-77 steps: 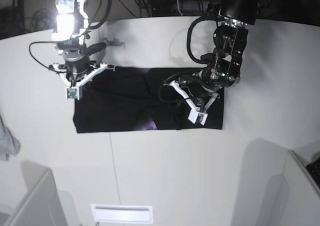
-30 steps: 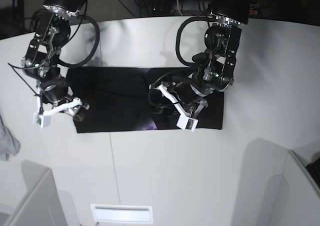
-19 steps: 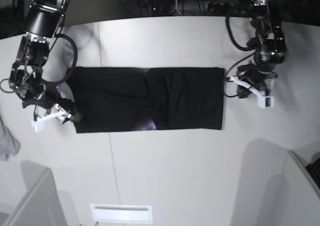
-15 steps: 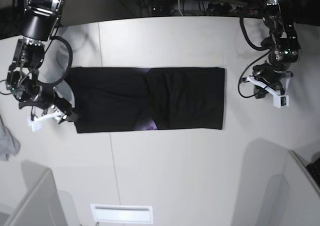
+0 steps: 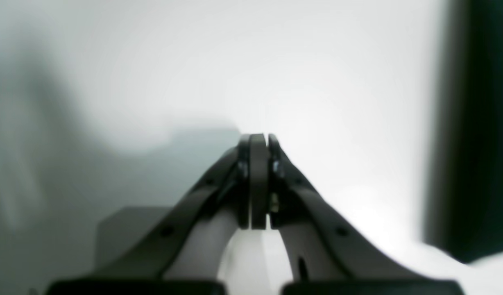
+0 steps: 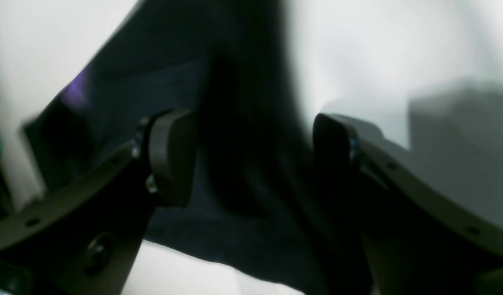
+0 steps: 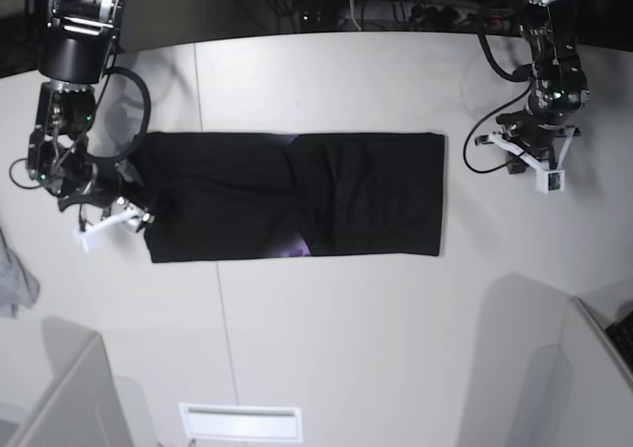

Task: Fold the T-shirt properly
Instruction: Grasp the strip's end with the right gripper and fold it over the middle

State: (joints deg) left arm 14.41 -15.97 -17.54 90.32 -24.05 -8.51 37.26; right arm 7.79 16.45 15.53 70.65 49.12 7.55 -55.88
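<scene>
Base view: the T-shirt [image 7: 297, 195] lies flat on the white table [image 7: 346, 318] as a long black band, already narrowed, with a bit of purple print peeping out at its near edge. The right gripper [image 7: 138, 215] sits at one short end of the band, fingers [image 6: 171, 157] spread wide, with dark cloth running between them; nothing pinched yet as far as the wrist view shows. The left gripper [image 7: 539, 160] stands off the other short end, clear of the cloth, fingers [image 5: 257, 180] pressed together on nothing, bare table ahead of the tips and the shirt's edge off to one side.

Judgement: soft, light, limp cloth. It will sag and drag rather than hold shape, and stacked layers may slide apart. Best taken at the corners of a short end, pinching all layers at once, both corners lifted together. A small grey cloth [image 7: 15, 284] lies beyond the right fingers, away from the shirt.
</scene>
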